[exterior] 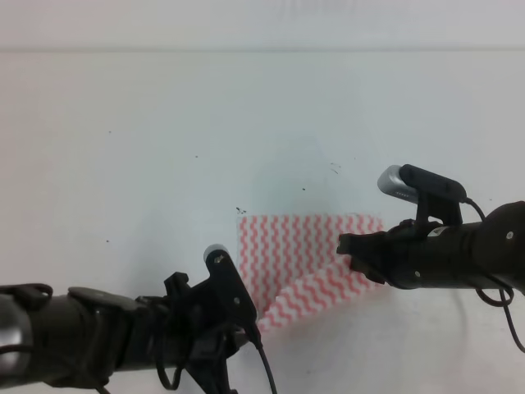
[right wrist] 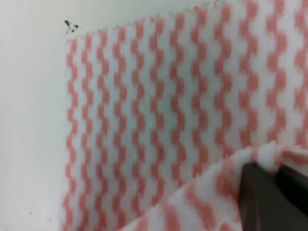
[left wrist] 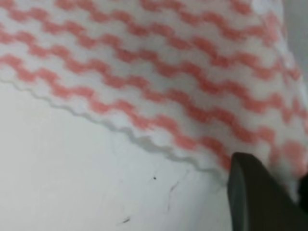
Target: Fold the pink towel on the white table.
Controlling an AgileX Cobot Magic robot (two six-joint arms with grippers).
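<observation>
The pink towel (exterior: 287, 246) lies flat on the white table (exterior: 148, 164) at the centre, its wavy stripes facing up. Its near edge is lifted and turned over as a slanted strip running between both grippers. My left gripper (exterior: 253, 328) pinches the strip's lower left end; in the left wrist view the pink towel (left wrist: 159, 62) runs in beside a dark finger (left wrist: 257, 197). My right gripper (exterior: 351, 261) is shut on the strip's right end. In the right wrist view a fold of the pink towel (right wrist: 144, 120) bunches against its dark finger (right wrist: 264, 197).
Small dark specks (exterior: 240, 211) sit just past the towel's far left corner, and the same specks (right wrist: 71, 25) show in the right wrist view. Both black arms reach in from the left and right sides, with cables trailing below them.
</observation>
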